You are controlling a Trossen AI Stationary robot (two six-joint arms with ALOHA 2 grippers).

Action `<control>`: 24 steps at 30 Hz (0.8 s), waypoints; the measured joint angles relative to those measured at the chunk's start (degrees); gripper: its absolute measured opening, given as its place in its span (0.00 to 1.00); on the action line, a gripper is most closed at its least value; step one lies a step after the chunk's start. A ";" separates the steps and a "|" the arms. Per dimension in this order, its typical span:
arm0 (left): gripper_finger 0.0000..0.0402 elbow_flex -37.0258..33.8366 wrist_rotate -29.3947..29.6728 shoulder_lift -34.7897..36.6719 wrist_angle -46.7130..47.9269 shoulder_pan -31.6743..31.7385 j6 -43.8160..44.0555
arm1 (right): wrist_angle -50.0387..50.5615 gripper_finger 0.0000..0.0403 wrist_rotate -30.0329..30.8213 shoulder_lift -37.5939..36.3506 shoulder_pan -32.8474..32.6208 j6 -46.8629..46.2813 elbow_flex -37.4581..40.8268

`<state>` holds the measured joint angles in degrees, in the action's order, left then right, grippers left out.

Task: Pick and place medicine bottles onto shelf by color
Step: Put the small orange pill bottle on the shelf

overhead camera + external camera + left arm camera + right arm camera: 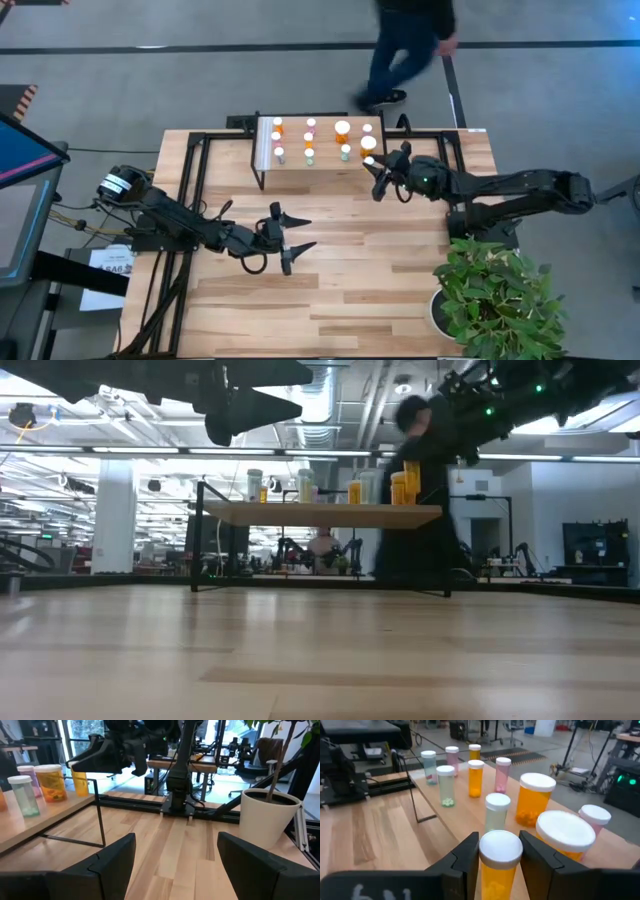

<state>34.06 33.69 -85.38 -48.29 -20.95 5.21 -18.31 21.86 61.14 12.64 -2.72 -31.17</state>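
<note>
The shelf [325, 172] stands at the table's far middle, on thin black legs. Several medicine bottles stand upright on it: orange [475, 777], pink [502, 774], pale green [446, 785] and a wide orange one [535, 800]. At the shelf's right end, my right gripper [372, 166] is shut on a white-capped orange bottle [500, 865]. My left gripper [303, 234] hangs open over the bare table in front of the shelf, level, with nothing between its fingers [112, 857]. My right gripper pinches the orange bottle between its two fingers, at the white cap and the top of the body [481, 857]. The fingers come nearly level from the table's right side, tipped slightly down. The bottle is upright. I cannot tell whether its bottom rests on the shelf.
A potted plant [495, 295] stands at the table's near right corner. A person [405, 50] walks past beyond the far edge. A monitor [20, 160] stands off the left side. Bare tabletop [390, 250] lies between the shelf and the near edge.
</note>
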 joint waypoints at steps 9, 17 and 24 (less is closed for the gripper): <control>0.67 0.00 -0.02 0.00 0.02 0.00 0.17 | -17.15 0.35 -0.93 0.00 1.45 2.87 8.26; 0.67 0.00 -0.02 0.00 0.04 0.00 0.20 | -17.98 0.36 -0.93 0.02 1.96 3.17 9.32; 0.67 0.00 -0.04 0.00 0.04 0.00 0.20 | -17.98 0.37 -0.95 0.02 3.77 2.55 9.32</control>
<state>34.06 33.66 -85.38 -48.25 -20.95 5.41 -36.29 20.91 61.17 16.41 -0.18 -21.85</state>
